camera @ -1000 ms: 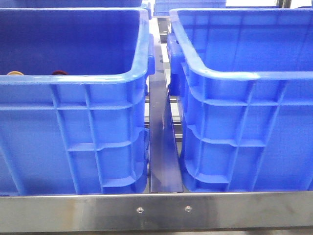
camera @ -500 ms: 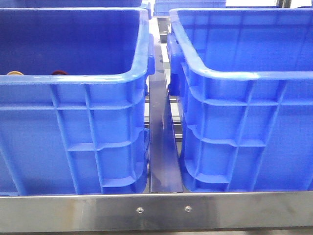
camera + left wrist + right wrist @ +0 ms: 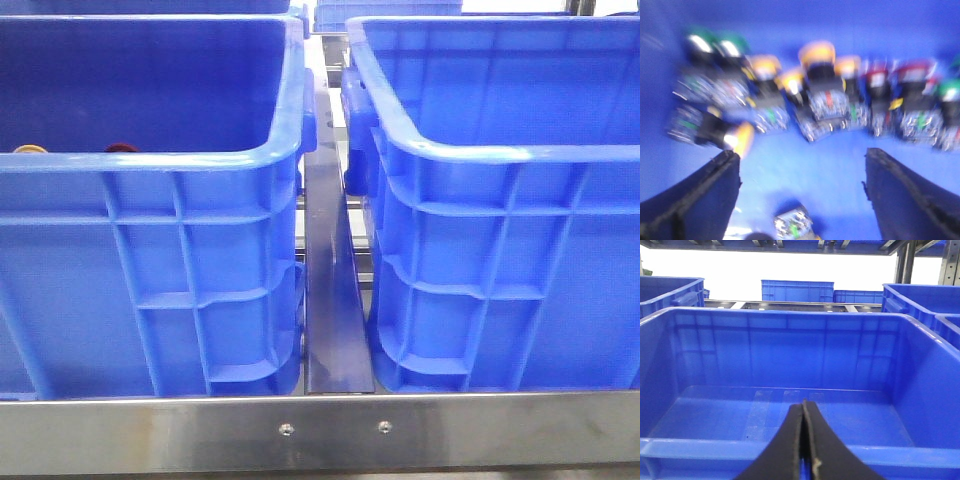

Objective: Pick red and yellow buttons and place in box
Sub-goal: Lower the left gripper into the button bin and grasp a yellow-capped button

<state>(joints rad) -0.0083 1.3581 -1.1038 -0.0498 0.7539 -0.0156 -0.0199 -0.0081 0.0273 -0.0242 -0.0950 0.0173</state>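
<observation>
A: What is carrying the crates?
B: A steel rail (image 3: 320, 430) is running along the bottom of the front frame, and a dark metal strip (image 3: 335, 290) is lying in the gap between two blue crates. More blue crates (image 3: 797, 291) are standing on racking at the top of the right wrist frame.

A: And the contents?
B: The left crate (image 3: 150, 280) is holding a yellow button (image 3: 30, 150) and a red button (image 3: 122, 149), just peeking over its front rim at the left of the frame. The blurred left wrist frame is showing what seem to be many push-buttons, yellow, red and green.

A: The box?
B: The box (image 3: 500, 260) is sitting at the right, whitish scuff on its front rim.

A: The hands?
B: The left hand (image 3: 802, 185) is spreading its fingers wide, gripping nothing. The right hand (image 3: 804, 440) is pressing its fingers together, empty, over the box rim.
</observation>
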